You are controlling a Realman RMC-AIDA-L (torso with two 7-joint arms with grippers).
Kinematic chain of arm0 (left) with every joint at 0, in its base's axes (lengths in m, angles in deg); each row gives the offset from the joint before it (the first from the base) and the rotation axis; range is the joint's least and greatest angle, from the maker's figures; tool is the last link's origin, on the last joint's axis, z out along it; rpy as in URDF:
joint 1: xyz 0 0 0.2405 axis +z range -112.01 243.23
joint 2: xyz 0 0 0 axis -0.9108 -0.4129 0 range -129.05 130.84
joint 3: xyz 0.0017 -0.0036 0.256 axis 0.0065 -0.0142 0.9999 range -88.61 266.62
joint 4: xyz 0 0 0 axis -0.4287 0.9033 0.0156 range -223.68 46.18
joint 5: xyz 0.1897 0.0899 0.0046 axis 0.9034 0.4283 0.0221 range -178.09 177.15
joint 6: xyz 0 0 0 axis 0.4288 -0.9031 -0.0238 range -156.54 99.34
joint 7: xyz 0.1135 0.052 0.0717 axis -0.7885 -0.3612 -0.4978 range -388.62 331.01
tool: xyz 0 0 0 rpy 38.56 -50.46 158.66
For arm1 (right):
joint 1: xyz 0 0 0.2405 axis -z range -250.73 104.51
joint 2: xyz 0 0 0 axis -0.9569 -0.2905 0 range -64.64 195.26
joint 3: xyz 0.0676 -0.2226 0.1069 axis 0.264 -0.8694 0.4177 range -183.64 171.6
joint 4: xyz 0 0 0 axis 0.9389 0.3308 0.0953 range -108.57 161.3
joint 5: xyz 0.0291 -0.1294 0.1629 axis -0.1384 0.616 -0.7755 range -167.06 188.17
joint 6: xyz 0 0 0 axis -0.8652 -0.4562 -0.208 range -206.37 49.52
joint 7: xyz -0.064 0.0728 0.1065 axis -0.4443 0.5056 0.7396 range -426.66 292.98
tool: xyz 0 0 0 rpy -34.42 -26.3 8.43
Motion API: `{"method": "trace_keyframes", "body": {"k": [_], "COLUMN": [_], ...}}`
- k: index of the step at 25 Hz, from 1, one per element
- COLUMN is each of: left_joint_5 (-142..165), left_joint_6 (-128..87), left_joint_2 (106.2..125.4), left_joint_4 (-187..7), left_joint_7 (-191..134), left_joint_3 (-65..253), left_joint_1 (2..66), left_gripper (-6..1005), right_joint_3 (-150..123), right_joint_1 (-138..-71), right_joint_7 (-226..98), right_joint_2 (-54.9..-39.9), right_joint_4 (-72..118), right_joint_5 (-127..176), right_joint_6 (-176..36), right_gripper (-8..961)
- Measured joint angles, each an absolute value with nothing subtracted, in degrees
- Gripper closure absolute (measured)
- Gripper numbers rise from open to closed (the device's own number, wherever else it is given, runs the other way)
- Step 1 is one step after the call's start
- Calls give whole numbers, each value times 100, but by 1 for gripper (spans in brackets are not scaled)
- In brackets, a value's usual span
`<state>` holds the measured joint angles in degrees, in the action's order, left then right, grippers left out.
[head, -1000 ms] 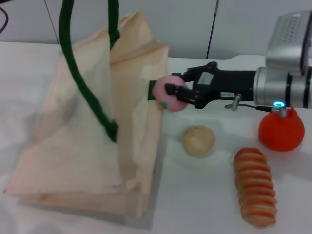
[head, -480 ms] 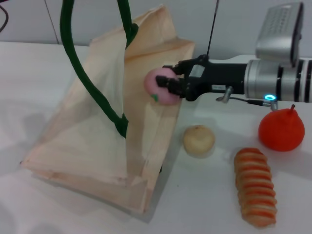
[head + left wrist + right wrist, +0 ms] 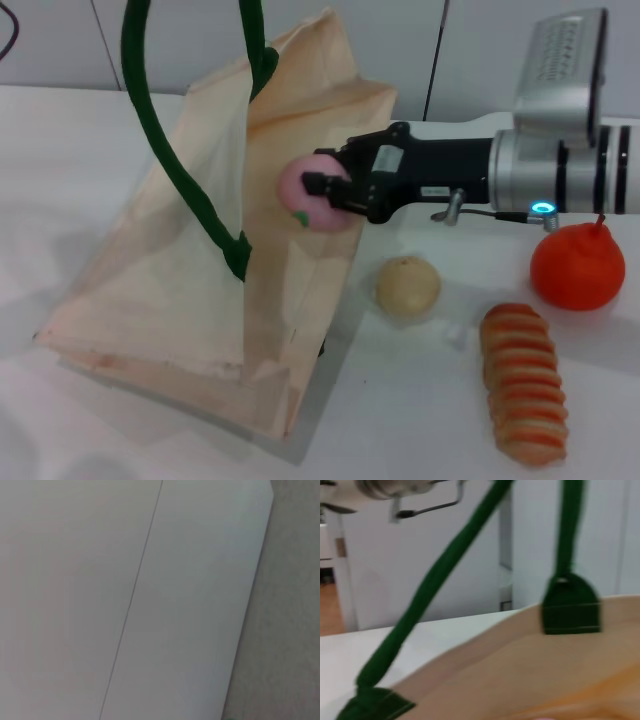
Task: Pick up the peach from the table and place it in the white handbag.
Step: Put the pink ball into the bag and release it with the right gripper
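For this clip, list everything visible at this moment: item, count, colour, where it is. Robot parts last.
white handbag: 1, cream fabric with dark green rope handles, on the table's left half, held up by its handles.
peach: 1, pale pink with a small green leaf, off the table, held against the bag's open side.
round fruit: 1, cream-yellow, on the table just right of the bag.
ribbed bread-like item: 1, orange and cream stripes, near right of the table.
pear-shaped fruit: 1, orange with a stem, far right, under the right arm.
table: 1, white.
right gripper: 1, black, shut on the peach, reaching in from the right.
left gripper: not in view.
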<state>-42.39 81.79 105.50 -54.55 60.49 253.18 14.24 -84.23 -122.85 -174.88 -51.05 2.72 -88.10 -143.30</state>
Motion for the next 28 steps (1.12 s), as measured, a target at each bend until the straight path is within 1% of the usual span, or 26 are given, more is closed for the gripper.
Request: {"method": "trace_keyframes", "body": {"k": [7, 17, 22, 25, 28], "left_joint_5": [-4239, -4239, -4239, -4239, -4244], "left_joint_6": [8180, 8171, 8170, 8170, 8170], "left_joint_2": [10567, 10581, 10585, 10590, 10592], "left_joint_4": [-5464, -5490, -5491, -5497, -5501], "left_joint_7": [6049, 6036, 6033, 6029, 6028], "left_joint_3": [25318, 25318, 25318, 25318, 25318], "left_joint_1": [1354, 1344, 1341, 1340, 1354], "left_gripper": [877, 859, 851, 845, 840], "right_joint_3": [-8794, -9298, -9540, -9581, -9588], "right_joint_1": [-12510, -12643, -12683, -12669, -12636], "right_joint_7": [-17486, -17528, -17534, -17544, -17547], "right_joint_2": [-5160, -5169, -5198, -5200, -5185], "right_joint_4": [309, 291, 253, 276, 287], "right_joint_5": [-8867, -9197, -9289, -9498, -9584], "right_joint_6": [-14334, -14278, -14274, -14239, -14190], "right_gripper": [661, 662, 666, 529, 463]}}
